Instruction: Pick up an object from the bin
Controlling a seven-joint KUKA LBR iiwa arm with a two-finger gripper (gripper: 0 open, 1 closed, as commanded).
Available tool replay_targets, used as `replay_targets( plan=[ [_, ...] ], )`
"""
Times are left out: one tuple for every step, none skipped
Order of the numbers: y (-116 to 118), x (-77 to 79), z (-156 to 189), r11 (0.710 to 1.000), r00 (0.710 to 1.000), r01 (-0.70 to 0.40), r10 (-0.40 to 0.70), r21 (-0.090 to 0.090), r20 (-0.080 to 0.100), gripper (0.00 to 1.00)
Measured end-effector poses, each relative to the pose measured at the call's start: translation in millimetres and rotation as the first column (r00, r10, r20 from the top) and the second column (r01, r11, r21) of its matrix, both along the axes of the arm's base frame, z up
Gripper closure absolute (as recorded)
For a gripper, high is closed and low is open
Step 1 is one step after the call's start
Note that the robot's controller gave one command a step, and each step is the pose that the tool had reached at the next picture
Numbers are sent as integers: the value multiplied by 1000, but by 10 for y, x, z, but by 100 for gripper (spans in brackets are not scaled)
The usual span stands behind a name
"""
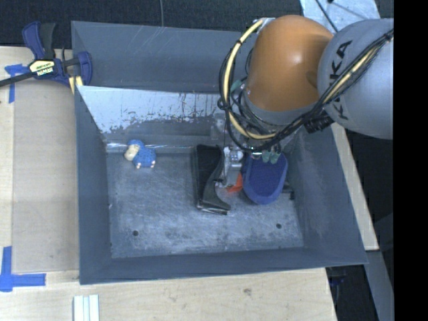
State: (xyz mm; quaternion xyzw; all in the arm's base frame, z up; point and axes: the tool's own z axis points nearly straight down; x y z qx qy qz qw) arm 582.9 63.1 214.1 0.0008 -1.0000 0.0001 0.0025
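Note:
My gripper reaches down in the middle of the bin, right of centre. It is low over the right edge of a black boot-shaped object that lies on the bin floor. Close against its right side sits a dark blue rounded cup-like object. A small orange-red bit shows just below the gripper, between the black object and the blue one; I cannot tell what it belongs to.
A small blue and pale yellow toy lies alone near the back left of the bin floor. The arm with its orange cover and cables hangs over the bin's back right corner.

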Motion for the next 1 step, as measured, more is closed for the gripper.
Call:
replay_targets(
  plan=[
    [-174, 319, -654, 999, 999, -51, 51, -1, 1, 0]
  ],
)
